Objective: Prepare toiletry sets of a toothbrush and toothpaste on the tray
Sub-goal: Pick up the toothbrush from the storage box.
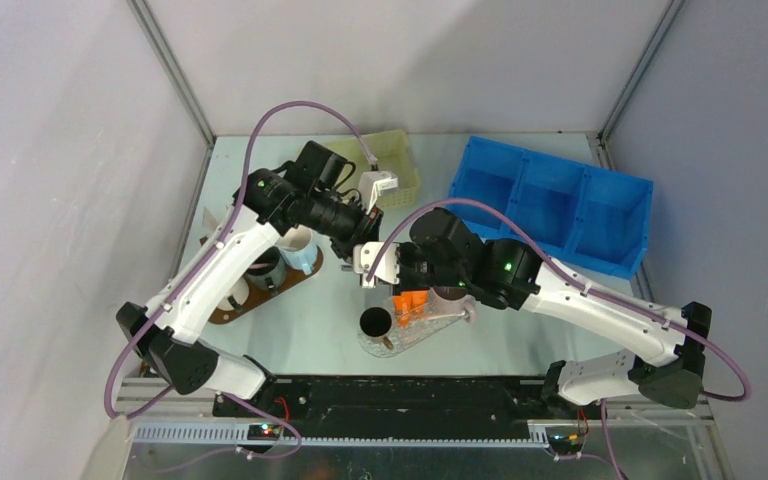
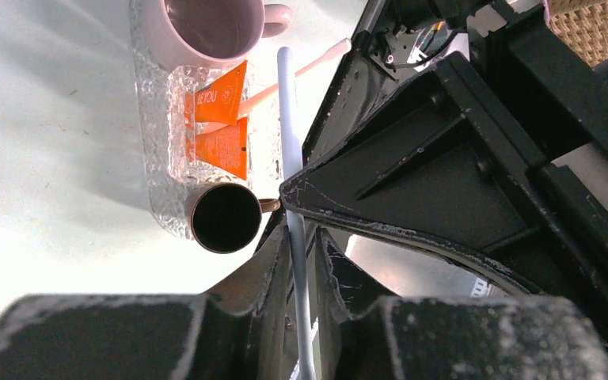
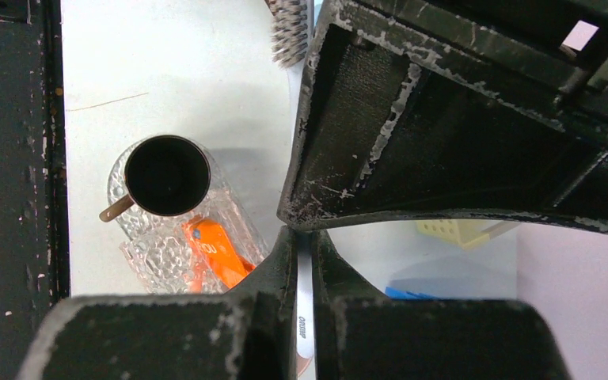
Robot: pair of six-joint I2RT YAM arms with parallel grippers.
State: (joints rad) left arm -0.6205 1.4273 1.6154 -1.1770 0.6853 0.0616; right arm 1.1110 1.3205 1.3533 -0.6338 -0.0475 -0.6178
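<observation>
White toothbrush (image 2: 289, 142) | axis along left fingers (image 2: 265, 273) | bristles (image 3: 290, 32) away from right fingers (image 3: 273, 277)

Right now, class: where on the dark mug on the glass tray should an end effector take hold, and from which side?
Pinch the dark mug by its rim from above, one finger inside: it stands upright, mouth open. Take the side away from the orange tubes; the thin handle looks too slim for a firm hold.

**Toothbrush Pinched Beside the Mug**

The right gripper (image 3: 303, 253) had its jaws closed on a white toothbrush (image 3: 305, 317), right of the dark mug (image 3: 166, 175). The mug stood on a clear tray (image 3: 146, 253) on the bench (image 3: 166, 71), an orange tube (image 3: 220, 257) lying just below and right of it.
</observation>
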